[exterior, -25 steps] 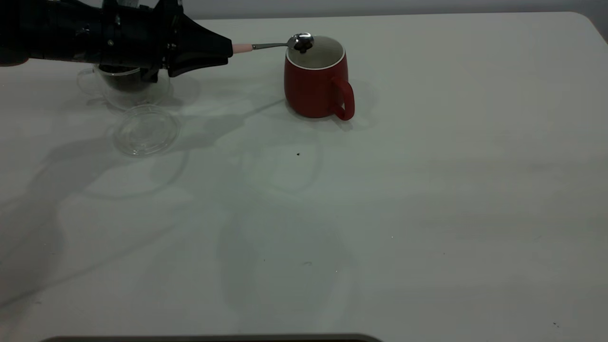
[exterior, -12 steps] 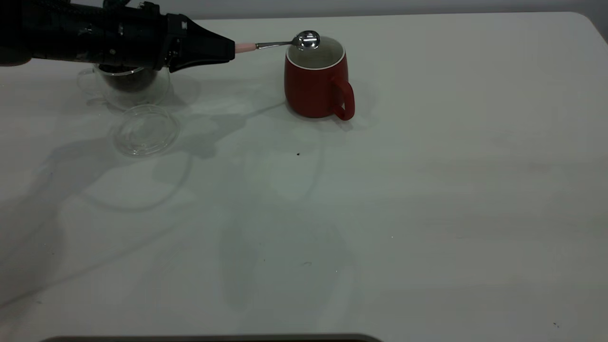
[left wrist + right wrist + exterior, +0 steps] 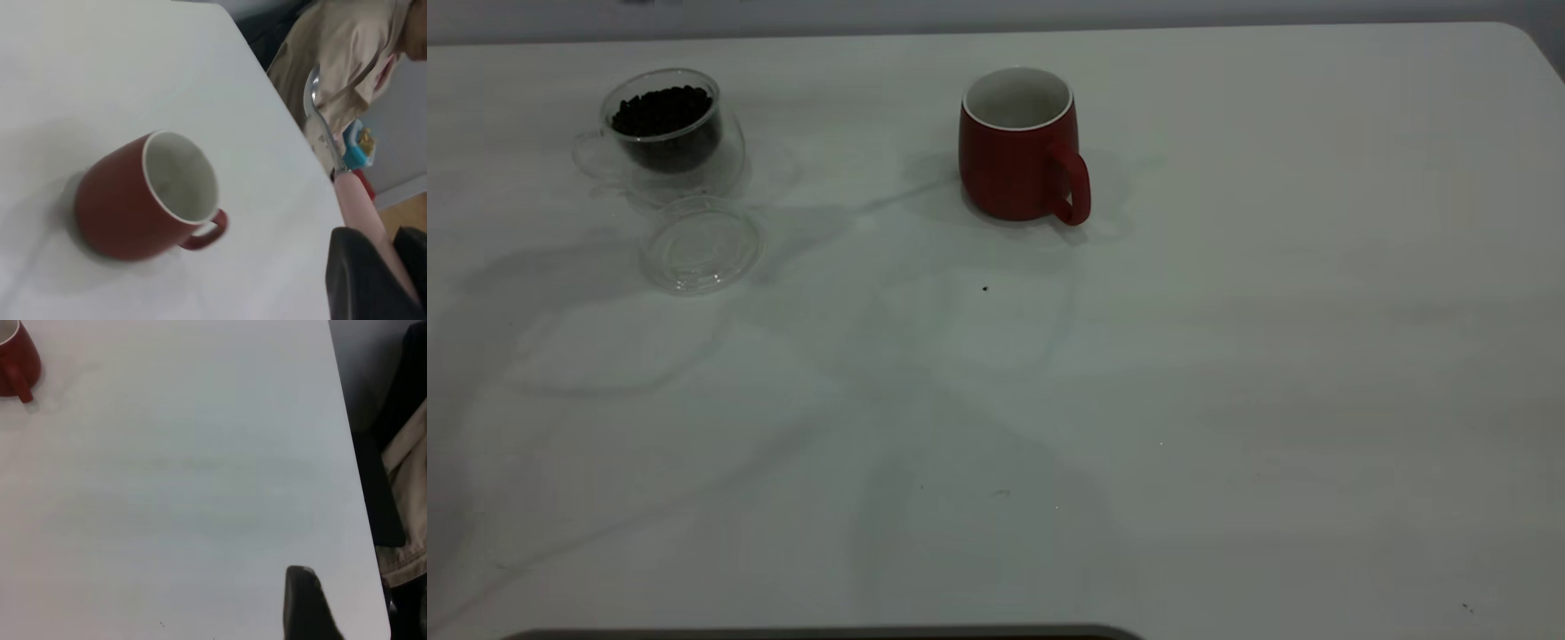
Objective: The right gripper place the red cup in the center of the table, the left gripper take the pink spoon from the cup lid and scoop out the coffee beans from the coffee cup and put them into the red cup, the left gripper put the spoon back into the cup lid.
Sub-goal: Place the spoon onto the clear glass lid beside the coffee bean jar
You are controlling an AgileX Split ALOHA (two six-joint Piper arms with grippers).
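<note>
The red cup (image 3: 1018,147) stands upright near the table's (image 3: 1227,356) far middle, handle toward the near right. It also shows in the left wrist view (image 3: 147,197) with its white inside in sight, and in the right wrist view (image 3: 15,360). The coffee cup (image 3: 663,133) with coffee beans (image 3: 660,111) stands at the far left. The cup lid (image 3: 701,244) lies empty just in front of it. Neither arm shows in the exterior view. My left gripper (image 3: 379,245) is shut on the pink spoon's (image 3: 357,213) handle, above and beside the red cup. My right gripper (image 3: 305,603) shows one finger over bare table.
A person in beige clothes (image 3: 347,53) is beyond the table's edge in the left wrist view. The table's edge (image 3: 353,487) runs close to my right gripper. A dark speck (image 3: 984,288) lies in front of the red cup.
My left gripper, which held the spoon with its bowl at the red cup's rim, has risen out of the exterior view with the spoon. The coffee cup is now uncovered.
</note>
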